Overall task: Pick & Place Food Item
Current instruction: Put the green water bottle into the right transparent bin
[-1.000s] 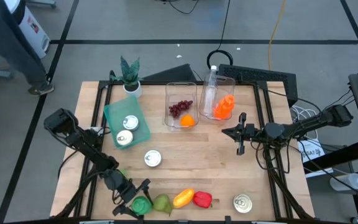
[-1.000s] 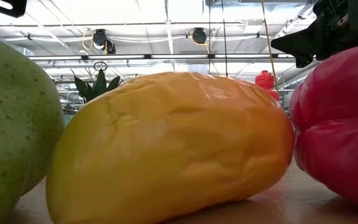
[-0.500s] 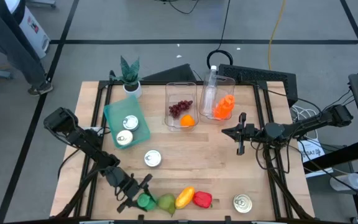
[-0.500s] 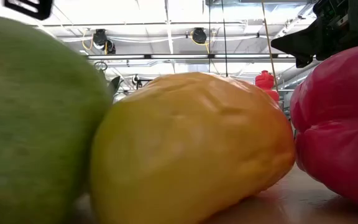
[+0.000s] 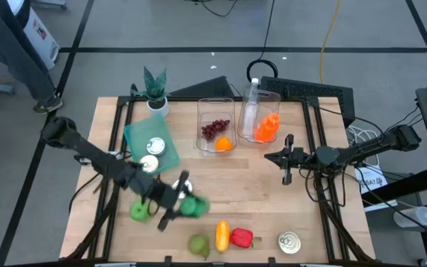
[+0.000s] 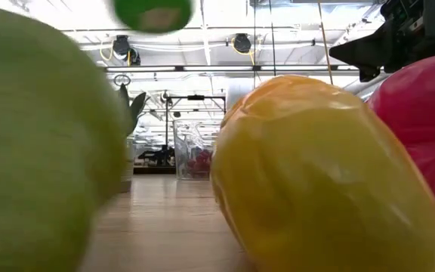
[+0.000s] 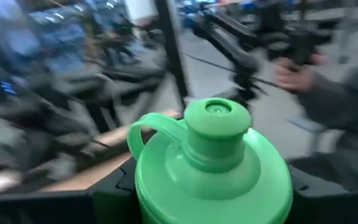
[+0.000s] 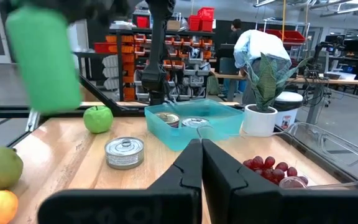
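A green plastic bottle (image 5: 192,206) with a round cap (image 7: 217,122) and a side handle (image 7: 143,129) hangs above the table's near middle, with my left gripper (image 5: 178,203) shut on it. The low view shows the bottle's underside (image 6: 153,13) high up, and the right wrist view shows the bottle (image 8: 42,59) in the air. A green apple (image 5: 138,211) rests on the wood to its left. My right gripper (image 5: 269,156) waits shut over the table's right half. My left gripper pinches the bottle's body between its two fingers, one finger (image 7: 114,190) on each side, below the bottle's shoulder (image 7: 166,180). The fingers come in about level from the table's left. The bottle is lifted clear of the table.
A pear (image 5: 199,244), a yellow mango (image 5: 222,236), a red pepper (image 5: 241,238) and a can (image 5: 289,242) lie along the near edge. A teal tray (image 5: 161,137) with cans, a potted plant (image 5: 154,87) and two clear bins (image 5: 217,111) stand at the back.
My left gripper has shut on the green bottle at the near edge. It has then swung up and toward the table's middle, lifting the bottle clear. The mango has turned end-on and the pear has shifted a little. The green apple now shows where the arm was.
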Available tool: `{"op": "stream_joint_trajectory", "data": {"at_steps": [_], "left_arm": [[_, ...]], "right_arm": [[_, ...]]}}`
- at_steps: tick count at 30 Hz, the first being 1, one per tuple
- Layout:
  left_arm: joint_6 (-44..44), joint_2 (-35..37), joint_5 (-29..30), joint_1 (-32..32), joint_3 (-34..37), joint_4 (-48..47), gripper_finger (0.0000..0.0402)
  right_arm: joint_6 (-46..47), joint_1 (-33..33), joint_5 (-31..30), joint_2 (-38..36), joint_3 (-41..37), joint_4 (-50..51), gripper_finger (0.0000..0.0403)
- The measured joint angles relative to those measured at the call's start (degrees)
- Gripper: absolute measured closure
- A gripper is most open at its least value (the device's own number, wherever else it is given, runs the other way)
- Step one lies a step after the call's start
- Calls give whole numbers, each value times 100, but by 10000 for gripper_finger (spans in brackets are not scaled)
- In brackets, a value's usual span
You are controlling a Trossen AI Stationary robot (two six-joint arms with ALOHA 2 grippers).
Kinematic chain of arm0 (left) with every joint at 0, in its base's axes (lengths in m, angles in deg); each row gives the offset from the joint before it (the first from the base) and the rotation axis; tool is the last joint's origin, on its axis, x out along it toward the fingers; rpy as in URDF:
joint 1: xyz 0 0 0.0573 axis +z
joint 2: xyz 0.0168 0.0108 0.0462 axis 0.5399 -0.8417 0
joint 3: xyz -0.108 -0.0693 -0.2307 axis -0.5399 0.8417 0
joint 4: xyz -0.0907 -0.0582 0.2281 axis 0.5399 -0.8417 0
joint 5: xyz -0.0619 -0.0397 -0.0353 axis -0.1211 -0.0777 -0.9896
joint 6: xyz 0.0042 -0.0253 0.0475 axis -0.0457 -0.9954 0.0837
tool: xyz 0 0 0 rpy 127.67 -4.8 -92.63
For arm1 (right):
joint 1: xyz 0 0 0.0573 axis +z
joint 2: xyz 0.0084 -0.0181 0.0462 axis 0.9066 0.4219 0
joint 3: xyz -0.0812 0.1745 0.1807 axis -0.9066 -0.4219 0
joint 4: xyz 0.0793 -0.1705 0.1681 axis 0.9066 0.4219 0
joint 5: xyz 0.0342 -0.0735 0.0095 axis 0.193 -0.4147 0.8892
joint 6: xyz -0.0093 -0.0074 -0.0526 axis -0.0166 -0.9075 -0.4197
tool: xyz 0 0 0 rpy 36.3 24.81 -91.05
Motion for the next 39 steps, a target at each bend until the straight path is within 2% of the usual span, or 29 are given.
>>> {"op": "stream_joint_trajectory", "data": {"at_steps": [5,8,12,17,24,28,31,34,39], "left_arm": [[581,-65,-275,1247,-1352,-264,211],[385,-427,-977,2192,-2139,-483,211],[-109,-1211,-2162,3304,-3134,-499,211],[-526,-2555,-3049,4353,-4539,-365,211],[-872,-4618,-3567,5217,-6613,-447,211],[-1362,-5498,-4245,5637,-7535,-470,211],[-1469,-5972,-4922,5829,-7883,-489,211],[-1340,-6279,-5317,5927,-8057,-503,211],[-867,-6473,-5409,5919,-8137,-476,211]], "right_arm": [[2,0,4,0,0,-26,403],[22,12,55,2,0,-23,403],[44,20,666,15,0,20,403],[-7,24,1199,13,0,63,403],[-393,24,1153,-3,0,-78,403],[-667,22,1020,-141,0,-200,403],[-701,24,1021,-320,0,-415,403],[-706,24,1025,-545,0,-454,403],[-712,24,1030,-785,0,-450,403]]}}
